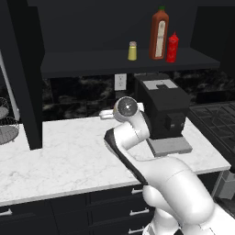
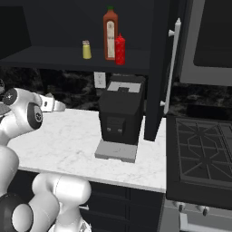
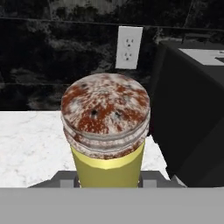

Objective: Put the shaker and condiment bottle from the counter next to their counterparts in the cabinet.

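Gripping the shaker (image 3: 107, 144), hand (image 3: 108, 183) closed on its yellow body, low down, with the speckled brown-grey cap facing the hand camera. Held near the black backsplash, with a white outlet (image 3: 128, 47) behind and above the cap and the black coffee machine (image 3: 192, 118) just beside it. White tabletop (image 3: 30, 144) below and behind the shaker.

Seen from the left base: arm (image 1: 137, 151) folded over the tabletop (image 1: 69, 156), wrist turned toward the back wall, left of the coffee machine (image 1: 163, 110). Hand itself hidden behind the wrist there; shaker not made out.

On the cabinet (image 1: 27, 78) shelf (image 1: 92, 62): red bottle (image 1: 172, 47) touching or just right of the tall orange bottle (image 1: 159, 35) with green cap; second yellow shaker (image 1: 132, 51) with tan cap a little to their left, apart from them.

Same trio from the right base: tan-cap shaker (image 2: 86, 50), tall bottle (image 2: 110, 34), red bottle (image 2: 120, 50) directly above the coffee machine (image 2: 120, 115). Stove (image 2: 199, 154) at the tabletop's right end. Wire basket (image 1: 7, 124) at far left.
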You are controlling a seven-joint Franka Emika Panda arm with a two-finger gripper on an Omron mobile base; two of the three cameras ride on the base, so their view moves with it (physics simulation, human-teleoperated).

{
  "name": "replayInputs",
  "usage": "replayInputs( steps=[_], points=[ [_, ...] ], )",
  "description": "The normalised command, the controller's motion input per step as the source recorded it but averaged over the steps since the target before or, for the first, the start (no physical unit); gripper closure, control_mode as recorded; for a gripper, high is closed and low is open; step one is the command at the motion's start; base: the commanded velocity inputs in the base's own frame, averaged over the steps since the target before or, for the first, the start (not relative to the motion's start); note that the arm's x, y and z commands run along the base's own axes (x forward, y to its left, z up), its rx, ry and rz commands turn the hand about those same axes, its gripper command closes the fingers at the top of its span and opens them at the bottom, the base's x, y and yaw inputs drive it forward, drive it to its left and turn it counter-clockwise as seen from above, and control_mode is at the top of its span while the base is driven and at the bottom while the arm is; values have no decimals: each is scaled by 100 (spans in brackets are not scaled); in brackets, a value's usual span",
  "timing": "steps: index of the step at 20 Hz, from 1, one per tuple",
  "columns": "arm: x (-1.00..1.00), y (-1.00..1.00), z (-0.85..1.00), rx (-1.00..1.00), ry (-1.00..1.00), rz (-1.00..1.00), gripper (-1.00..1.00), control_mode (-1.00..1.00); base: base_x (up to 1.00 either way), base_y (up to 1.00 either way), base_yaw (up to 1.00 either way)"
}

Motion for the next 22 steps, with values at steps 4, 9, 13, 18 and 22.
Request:
replayInputs(
  steps=[4,9,13,18,22],
  points=[
    [0,-30,51,15,0,-26,100,-100,0,0,0],
    [0,-29,51,21,3,-21,100,-100,0,0,0],
    [0,-13,47,12,4,-16,100,-100,0,0,0],
    [1,0,39,1,1,-8,100,-100,0,0,0],
    [3,0,34,-2,0,0,100,-100,0,0,0]
  ],
)
